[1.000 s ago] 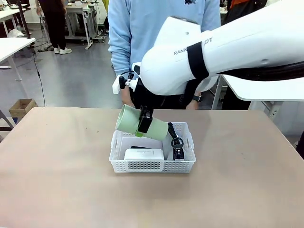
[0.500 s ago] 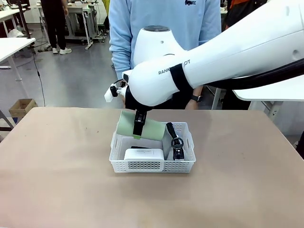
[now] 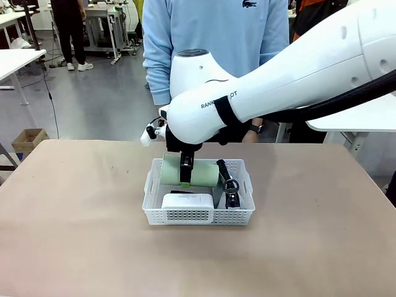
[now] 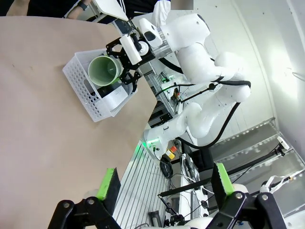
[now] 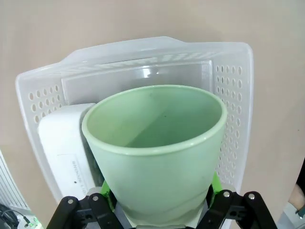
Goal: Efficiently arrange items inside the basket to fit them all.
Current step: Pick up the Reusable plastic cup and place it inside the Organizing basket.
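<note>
The right arm reaches across the middle of the tan table (image 3: 74, 235) and holds its right gripper (image 3: 185, 175) over the shallow white rectangular plastic basket with perforated sides (image 3: 198, 215). Its two black fingers with green pads pinch the pale green plastic cup (image 3: 192, 172), which lies on its side between them, the open mouth turned toward the robot's left. In the right wrist view the cup (image 5: 155, 148) sits directly in front of the gripper (image 5: 159, 202), with a green pad pressed against each side of its lower wall and the rim pointing away from the wrist. The basket's white walls (image 5: 233, 95) frame the cup from behind.

Inside the basket, at the near wall, lies the small white rectangular box (image 3: 187, 201), just below and in front of the cup. To its right lies the black wristwatch (image 3: 229, 185), beside the cup's base end. The box also shows beside the cup in the right wrist view (image 5: 62, 148).

The left gripper (image 4: 164, 188) hangs well apart from the basket (image 4: 86, 93), its fingers spread wide with nothing between them.

A person in a light blue sweatshirt (image 3: 210, 43) stands at the far side of the table.
</note>
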Available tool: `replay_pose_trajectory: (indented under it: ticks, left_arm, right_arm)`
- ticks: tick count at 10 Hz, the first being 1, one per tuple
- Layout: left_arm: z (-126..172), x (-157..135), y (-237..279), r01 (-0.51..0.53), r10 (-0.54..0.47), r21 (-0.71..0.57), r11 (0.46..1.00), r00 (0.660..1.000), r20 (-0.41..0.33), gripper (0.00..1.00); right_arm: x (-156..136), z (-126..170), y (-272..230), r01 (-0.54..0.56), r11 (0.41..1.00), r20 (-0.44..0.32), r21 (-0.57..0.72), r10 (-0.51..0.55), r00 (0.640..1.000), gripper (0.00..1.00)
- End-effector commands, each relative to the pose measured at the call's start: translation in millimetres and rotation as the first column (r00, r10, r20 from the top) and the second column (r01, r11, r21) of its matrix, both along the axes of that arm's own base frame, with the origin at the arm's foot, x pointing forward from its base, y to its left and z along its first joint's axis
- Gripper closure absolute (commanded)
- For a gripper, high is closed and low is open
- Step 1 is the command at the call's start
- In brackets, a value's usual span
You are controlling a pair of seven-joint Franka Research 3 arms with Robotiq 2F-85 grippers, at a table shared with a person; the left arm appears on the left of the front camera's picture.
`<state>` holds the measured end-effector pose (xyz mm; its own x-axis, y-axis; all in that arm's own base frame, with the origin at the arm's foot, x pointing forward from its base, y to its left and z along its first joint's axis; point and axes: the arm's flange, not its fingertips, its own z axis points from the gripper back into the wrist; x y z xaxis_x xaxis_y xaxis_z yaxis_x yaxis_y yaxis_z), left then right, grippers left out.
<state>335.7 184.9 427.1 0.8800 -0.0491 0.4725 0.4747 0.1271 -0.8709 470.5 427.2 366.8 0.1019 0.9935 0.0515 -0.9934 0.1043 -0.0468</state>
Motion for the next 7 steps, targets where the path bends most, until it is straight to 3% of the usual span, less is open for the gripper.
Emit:
replay_pose_trajectory:
  ticks: [1, 7]
  left_arm:
    - [2.4, -3.0, 0.7, 0.002, -0.002, 0.01, 1.0, 1.0, -0.003, 0.0]
    - [2.4, -3.0, 0.7, 0.002, -0.002, 0.01, 1.0, 1.0, -0.003, 0.0]
  right_arm:
    - [12.1, -0.7, 5.4, -0.044, 0.999, 0.007, -0.015, 0.044, 0.999, 0.14]
    - [13.3, -10.1, 7.0, -0.05, 0.998, -0.035, -0.04, 0.049, 0.998, 0.14]
